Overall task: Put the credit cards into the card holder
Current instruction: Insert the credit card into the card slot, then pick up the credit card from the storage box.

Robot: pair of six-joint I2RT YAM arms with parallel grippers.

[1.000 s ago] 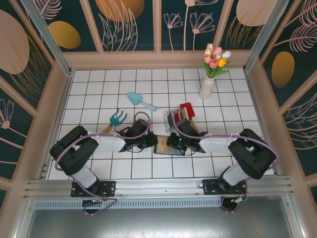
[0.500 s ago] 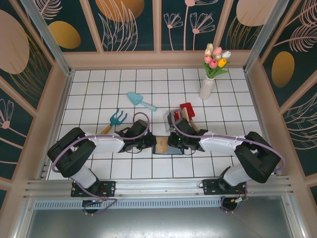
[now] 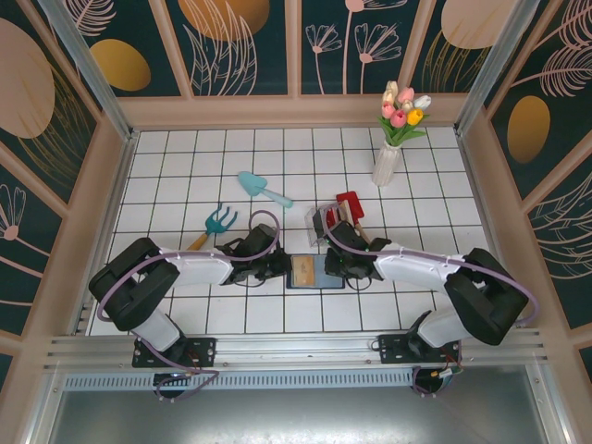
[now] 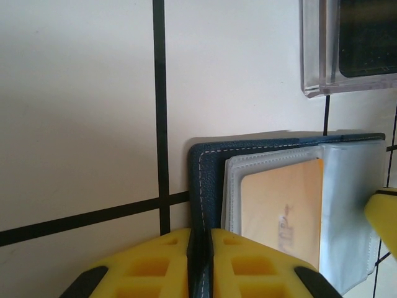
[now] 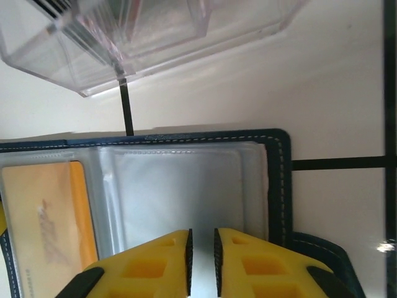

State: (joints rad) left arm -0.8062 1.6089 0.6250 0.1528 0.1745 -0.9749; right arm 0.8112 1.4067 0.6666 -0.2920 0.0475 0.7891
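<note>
Between the 2 grippers the card holder (image 3: 306, 272) lies open and flat, with its long axis running from left to right. At its left edge the left gripper (image 4: 200, 261) is closed on the navy cover. Over its right half hangs the right gripper (image 5: 202, 261), above the empty clear pocket, jaws only a slit apart; I cannot tell if they pinch anything. 1 gold card (image 4: 282, 205) sits in the left pocket. A dark card (image 4: 366, 37) stands in the clear rack (image 5: 173, 43), just beyond the far edge of the card holder, toward its right side. So the right arm is nearer, I judge, and should fetch it.
</note>
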